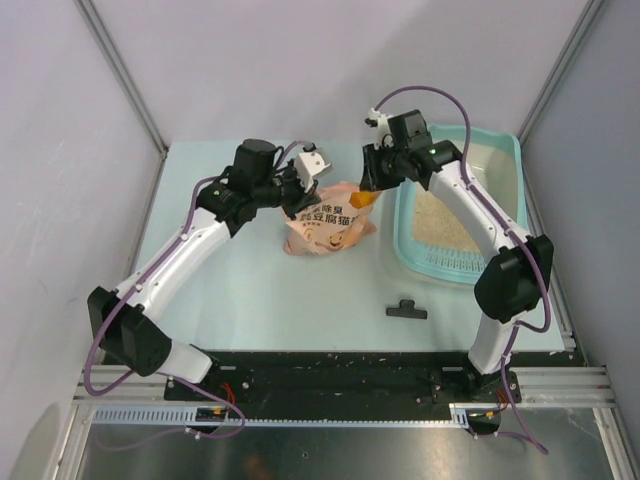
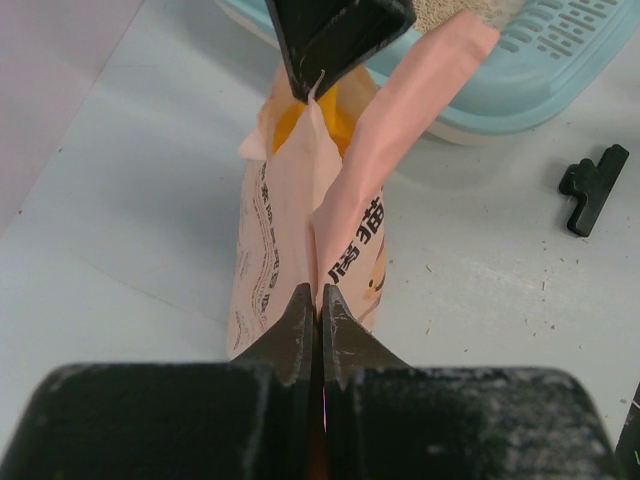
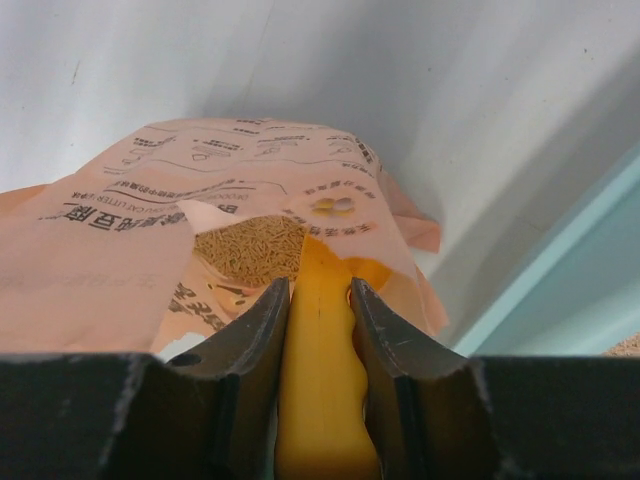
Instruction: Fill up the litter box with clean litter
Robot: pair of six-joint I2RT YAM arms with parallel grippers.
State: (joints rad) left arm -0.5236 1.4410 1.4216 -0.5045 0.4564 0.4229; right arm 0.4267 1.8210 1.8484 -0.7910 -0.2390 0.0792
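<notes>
Right claw (image 3: 320,290) clamped on scoop (image 3: 318,340), dipped into bag (image 3: 120,250) mouth; left claw (image 2: 320,295) pinched together on bag edge. Litter box (image 1: 445,265) just right of bag on surface (image 1: 250,290), thin litter (image 1: 440,215) layer inside. Looks partly filled; needs more scoops.

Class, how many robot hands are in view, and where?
2. The left hand pinches the top of the litter bag; the right hand holds the orange scoop at its mouth.

White arms (image 1: 185,248), black joints (image 1: 515,275), purple cables (image 1: 418,91)
</notes>
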